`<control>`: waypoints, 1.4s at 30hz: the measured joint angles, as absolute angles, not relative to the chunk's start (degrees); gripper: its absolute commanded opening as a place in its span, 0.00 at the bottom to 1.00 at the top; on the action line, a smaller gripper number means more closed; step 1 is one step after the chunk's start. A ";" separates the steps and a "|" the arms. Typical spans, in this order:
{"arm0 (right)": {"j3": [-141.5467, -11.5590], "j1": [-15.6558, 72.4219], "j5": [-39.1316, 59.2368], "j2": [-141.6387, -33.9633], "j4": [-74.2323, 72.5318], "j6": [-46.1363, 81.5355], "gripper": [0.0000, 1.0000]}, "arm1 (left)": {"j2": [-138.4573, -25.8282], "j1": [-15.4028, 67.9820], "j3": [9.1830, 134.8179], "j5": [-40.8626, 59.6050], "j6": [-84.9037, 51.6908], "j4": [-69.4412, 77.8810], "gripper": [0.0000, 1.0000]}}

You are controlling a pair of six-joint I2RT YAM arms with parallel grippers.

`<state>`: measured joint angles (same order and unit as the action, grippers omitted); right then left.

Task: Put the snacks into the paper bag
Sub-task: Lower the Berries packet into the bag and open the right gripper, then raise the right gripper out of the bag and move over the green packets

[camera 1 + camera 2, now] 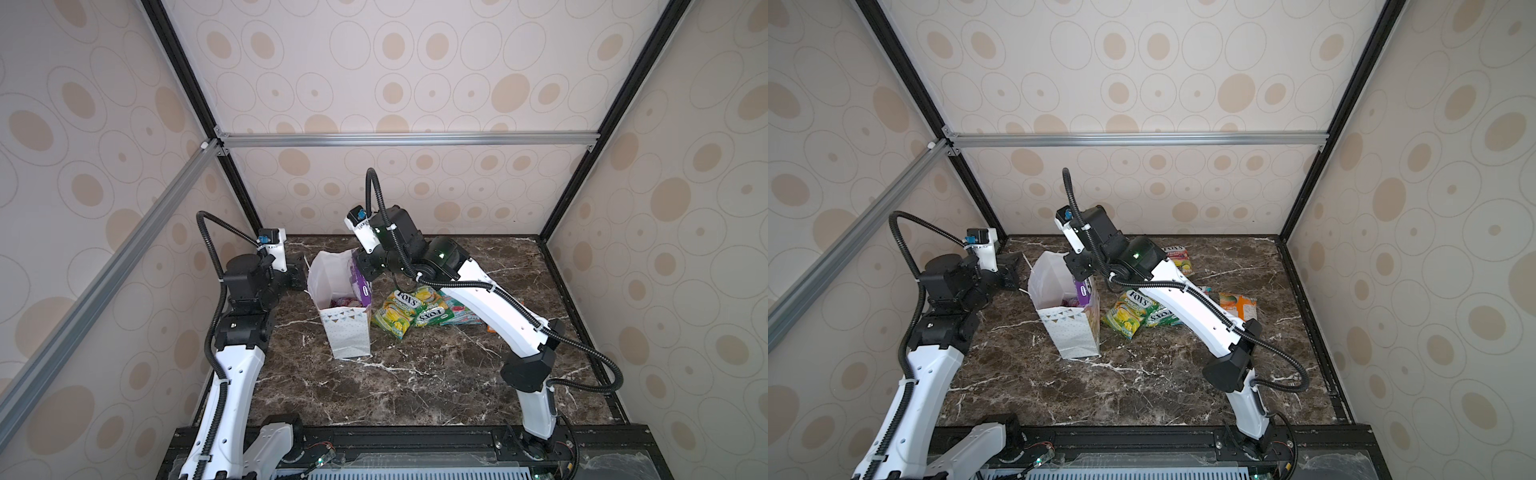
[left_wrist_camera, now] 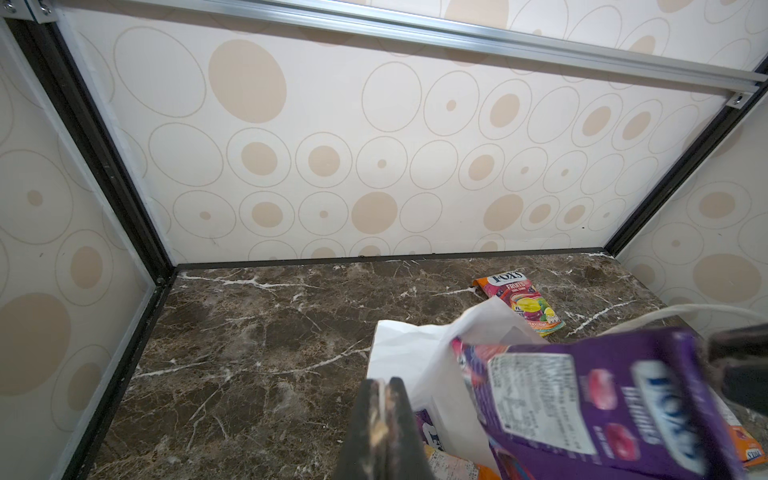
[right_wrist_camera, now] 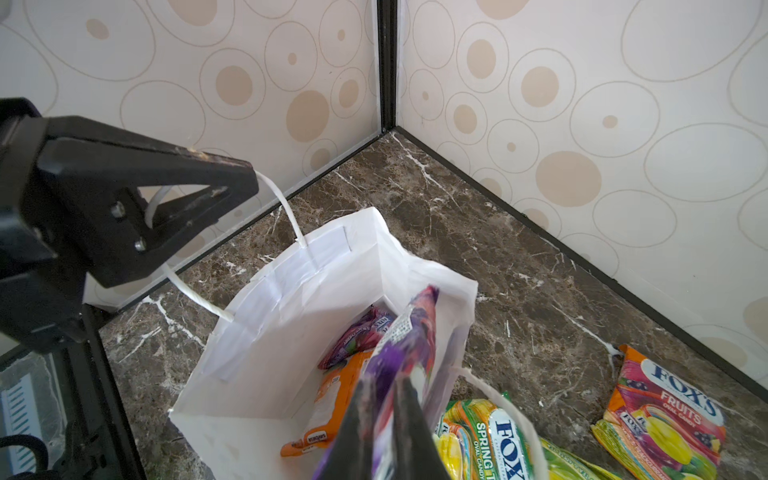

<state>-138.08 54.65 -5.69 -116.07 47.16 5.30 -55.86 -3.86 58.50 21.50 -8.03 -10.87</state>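
Between my right jaws hangs the purple pouch [image 3: 409, 332], edge-on, its far end dipping into the mouth of the paper bag [image 3: 257, 316]; these jaws are starting to open around its near end. Straight below them, on the bag's floor, lie an orange pouch [image 3: 332, 399] and a purplish pouch [image 3: 357, 336].

The held pouch sits close against the bag wall nearest my right jaws, with the loose cord [image 3: 498, 399] just beside them. I judge a clean drop needs a small shift toward the bag's middle. Only then should these jaws part fully, so the pouch slides down instead of catching the rim.

My left jaws are pressed together on the far cord handle [image 3: 291, 212], holding that wall up. They should hold steady without tugging the bag over.

Beyond my right jaws, outside the bag, the yellow-green pouches [image 3: 494, 436] and an orange-pink pouch [image 3: 665, 419] wait on the counter [image 3: 519, 266].
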 measured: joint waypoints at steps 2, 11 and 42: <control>-138.08 54.63 -6.00 -116.07 47.07 5.02 0.21 | -55.86 -3.86 58.50 21.47 -8.03 -10.85 0.00; -138.08 54.65 -6.22 -115.94 46.98 4.97 0.21 | -55.86 -3.86 58.50 21.47 -8.03 -10.85 0.00; -87.48 50.02 -15.84 -74.89 29.06 7.07 0.30 | -55.81 -3.86 58.48 22.61 -8.12 -10.81 0.00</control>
<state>-87.48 50.02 -15.84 -74.89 29.06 7.07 -55.81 -3.86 58.48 22.61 -8.12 -10.81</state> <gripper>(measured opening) 0.294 0.048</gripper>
